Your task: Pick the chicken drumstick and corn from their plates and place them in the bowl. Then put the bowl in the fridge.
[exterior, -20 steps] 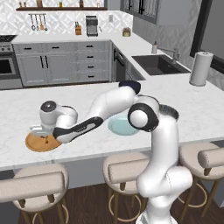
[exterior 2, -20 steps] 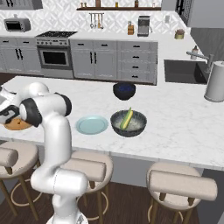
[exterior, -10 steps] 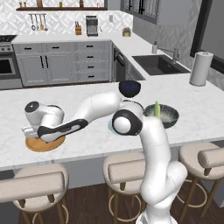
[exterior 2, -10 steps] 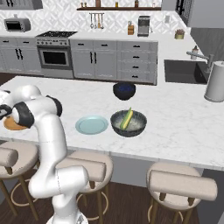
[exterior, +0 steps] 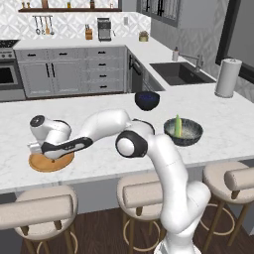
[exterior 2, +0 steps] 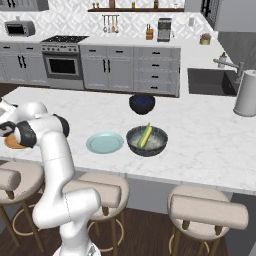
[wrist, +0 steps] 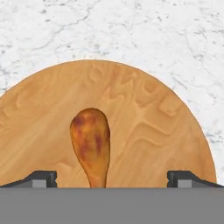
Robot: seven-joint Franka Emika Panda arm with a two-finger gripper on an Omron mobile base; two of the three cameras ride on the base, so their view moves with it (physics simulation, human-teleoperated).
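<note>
Gripper: we hold our two-finger gripper [wrist: 112,179] low over the tan-orange wooden plate [wrist: 175,131], jaws spread wide, empty, one dark fingertip [wrist: 41,178] at each side.
Drumstick: we see the small orange-brown chicken drumstick [wrist: 91,144] lying on that plate, between our tips, touching neither, thin end toward the hand.
Wooden plate: it sits at the left end of the white marble counter [exterior: 99,158], under our hand [exterior: 47,156].
Corn: the slim yellow-green cob [exterior 2: 145,136] leans inside the wide dark grey speckled bowl [exterior 2: 146,141].
Teal plate: the pale teal-blue plate [exterior 2: 104,143] lies just beside the bowl.
Navy bowl: a smaller dark navy-blue bowl [exterior 2: 142,104] stands behind them.
</note>
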